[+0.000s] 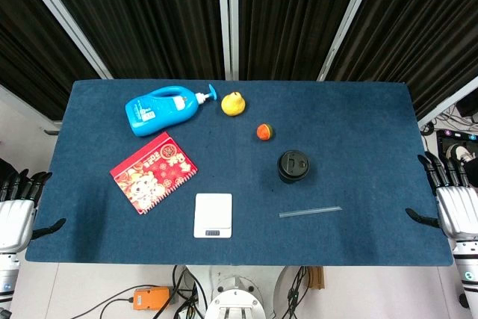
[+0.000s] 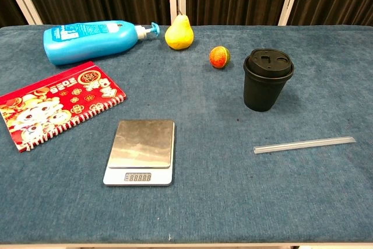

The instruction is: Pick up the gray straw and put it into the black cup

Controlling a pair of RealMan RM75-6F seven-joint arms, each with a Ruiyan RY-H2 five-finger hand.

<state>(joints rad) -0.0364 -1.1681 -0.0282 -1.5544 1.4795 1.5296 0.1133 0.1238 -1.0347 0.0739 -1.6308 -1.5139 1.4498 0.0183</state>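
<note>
Where nothing blocks it, gray straw [image 2: 304, 144] near lidded black cup [image 2: 267, 80].

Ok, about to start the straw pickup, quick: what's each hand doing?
Left hand: open, holding nothing.
Right hand: open, holding nothing.

A: Where's the gray plastic straw [image 2: 305, 144]?
B: Flat on the blue cloth table [image 2: 233, 202], in front of the lidded black cup [image 2: 267, 80].
A: And left?
B: Steel kitchen scale [image 2: 140, 152] at the front; red spiral notebook [image 2: 57, 104] further left; blue pump bottle [image 2: 93, 41], yellow pear [image 2: 179, 32], small orange ball [image 2: 220, 56] behind.
</note>
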